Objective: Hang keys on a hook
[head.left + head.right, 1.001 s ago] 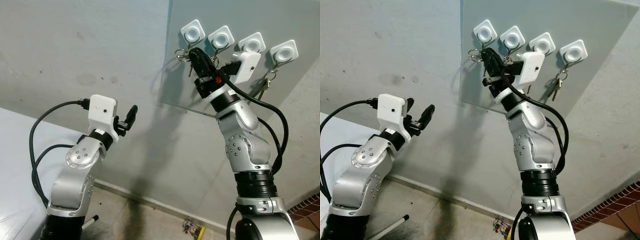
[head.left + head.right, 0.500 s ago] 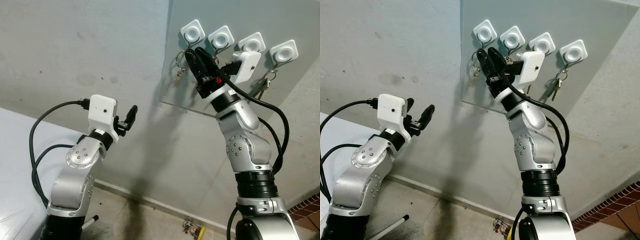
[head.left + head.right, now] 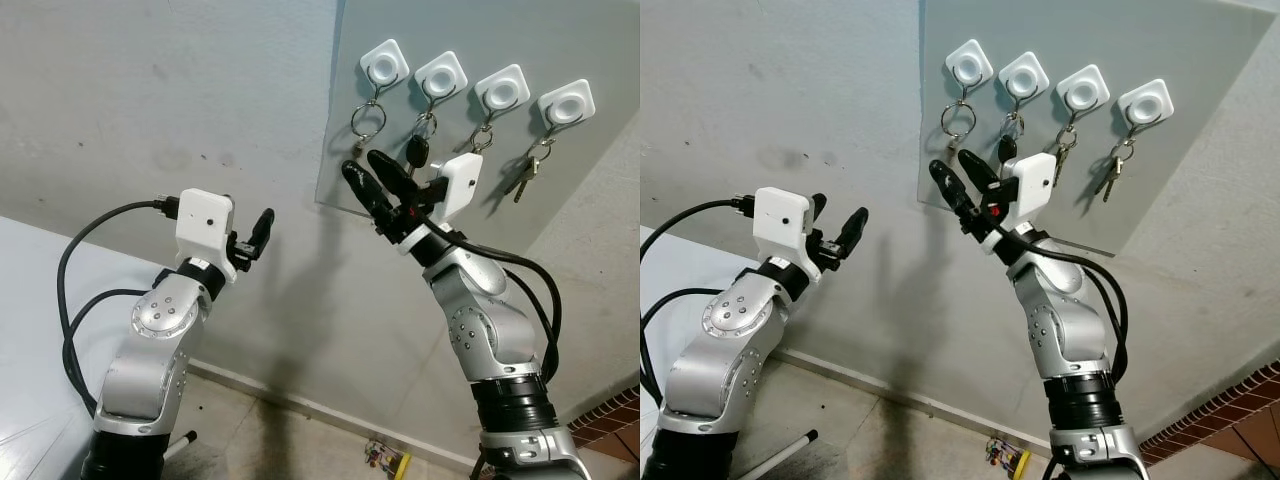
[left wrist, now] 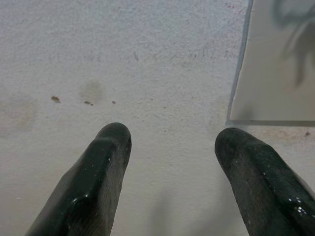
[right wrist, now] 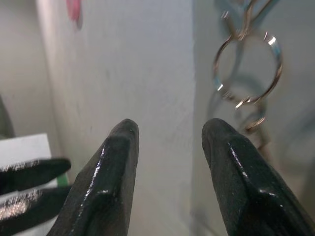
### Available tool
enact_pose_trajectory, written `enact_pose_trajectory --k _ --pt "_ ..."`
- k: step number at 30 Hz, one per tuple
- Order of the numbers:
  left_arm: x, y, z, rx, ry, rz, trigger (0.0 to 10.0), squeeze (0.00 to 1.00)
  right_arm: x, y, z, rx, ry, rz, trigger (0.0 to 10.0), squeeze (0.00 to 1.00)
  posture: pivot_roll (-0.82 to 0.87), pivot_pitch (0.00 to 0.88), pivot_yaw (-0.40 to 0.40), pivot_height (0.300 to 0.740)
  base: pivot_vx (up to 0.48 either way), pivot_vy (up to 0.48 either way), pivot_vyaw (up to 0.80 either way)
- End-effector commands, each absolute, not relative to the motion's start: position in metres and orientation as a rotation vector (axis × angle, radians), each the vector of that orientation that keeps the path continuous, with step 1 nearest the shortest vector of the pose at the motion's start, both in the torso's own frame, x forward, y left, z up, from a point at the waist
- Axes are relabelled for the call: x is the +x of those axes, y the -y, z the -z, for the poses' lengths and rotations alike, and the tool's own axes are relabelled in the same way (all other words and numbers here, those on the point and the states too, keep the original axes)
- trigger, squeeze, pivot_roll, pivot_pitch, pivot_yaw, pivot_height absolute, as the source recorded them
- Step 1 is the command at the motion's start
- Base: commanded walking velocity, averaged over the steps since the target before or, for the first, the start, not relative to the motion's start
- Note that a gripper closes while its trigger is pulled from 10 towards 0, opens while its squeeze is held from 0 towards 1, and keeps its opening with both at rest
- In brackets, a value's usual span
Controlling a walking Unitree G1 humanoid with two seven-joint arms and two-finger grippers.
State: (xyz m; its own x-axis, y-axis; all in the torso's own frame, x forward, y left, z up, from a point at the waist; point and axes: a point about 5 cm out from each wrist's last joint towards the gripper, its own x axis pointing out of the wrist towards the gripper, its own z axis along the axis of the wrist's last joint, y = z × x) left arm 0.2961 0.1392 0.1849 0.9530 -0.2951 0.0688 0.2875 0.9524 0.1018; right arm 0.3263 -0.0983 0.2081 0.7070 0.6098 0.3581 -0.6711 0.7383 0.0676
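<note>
The keys (image 3: 367, 122) hang from the hook (image 3: 384, 66): light, rigid, best pinched by the ring. Right gripper (image 3: 380, 184) and left gripper (image 3: 258, 232) are both spread, empty.

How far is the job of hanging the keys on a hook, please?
Done, it looks: a key ring hangs from the leftmost hook, and the other three hooks carry keys too. In hand: nothing; the right gripper is open below the ring, apart from it. The left gripper is open, facing bare wall. Left: probably only lowering the arms.

A small yellow thing (image 3: 386, 460) lies on the floor (image 3: 260, 430) at the bottom, by the grey wall (image 3: 150, 100).
</note>
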Motion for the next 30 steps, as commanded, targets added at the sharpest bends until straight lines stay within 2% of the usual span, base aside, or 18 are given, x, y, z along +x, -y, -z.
enact_pose_trajectory --k 1,12,15,18,20,24,26,30 --pt "0.295 -0.137 -0.182 0.093 0.079 0.299 10.0 0.00 0.324 0.099 -0.203 0.170 0.310 -0.734 10.0 0.00 -0.09 0.000 -0.061 0.740 0.000 0.000 0.00" --pt "0.292 -0.140 -0.142 0.093 -0.027 0.270 10.0 0.00 0.319 0.104 -0.152 0.165 0.150 -0.706 10.0 0.00 -0.09 0.000 -0.058 0.740 0.000 0.000 0.00" --pt "0.289 -0.140 -0.118 0.103 -0.086 0.262 10.0 0.00 0.316 0.107 -0.127 0.127 0.076 -0.681 10.0 0.00 -0.10 0.000 -0.057 0.740 0.000 0.000 0.00" --pt "0.289 -0.140 -0.115 0.101 -0.088 0.259 10.0 0.00 0.315 0.107 -0.123 0.118 0.066 -0.678 10.0 0.00 -0.10 0.000 -0.057 0.740 0.000 0.000 0.00" --pt "0.285 -0.142 -0.089 0.107 -0.156 0.218 10.0 0.00 0.307 0.109 -0.096 0.113 -0.018 -0.657 10.0 0.00 -0.10 0.000 -0.056 0.740 0.000 0.000 0.00" --pt "0.285 -0.142 -0.085 0.108 -0.157 0.214 10.0 0.00 0.307 0.109 -0.092 0.110 -0.022 -0.655 10.0 0.00 -0.10 0.000 -0.056 0.740 0.000 0.000 0.00" --pt "0.270 -0.144 -0.027 0.054 -0.335 0.221 10.0 0.00 0.282 0.118 -0.026 0.119 -0.265 -0.560 10.0 0.00 -0.10 0.000 -0.048 0.740 0.000 0.000 0.00" --pt "0.260 -0.141 -0.004 0.086 -0.411 0.237 10.0 0.00 0.269 0.122 -0.003 0.115 -0.363 -0.515 10.0 0.00 -0.10 0.000 -0.049 0.740 0.000 0.000 0.00"
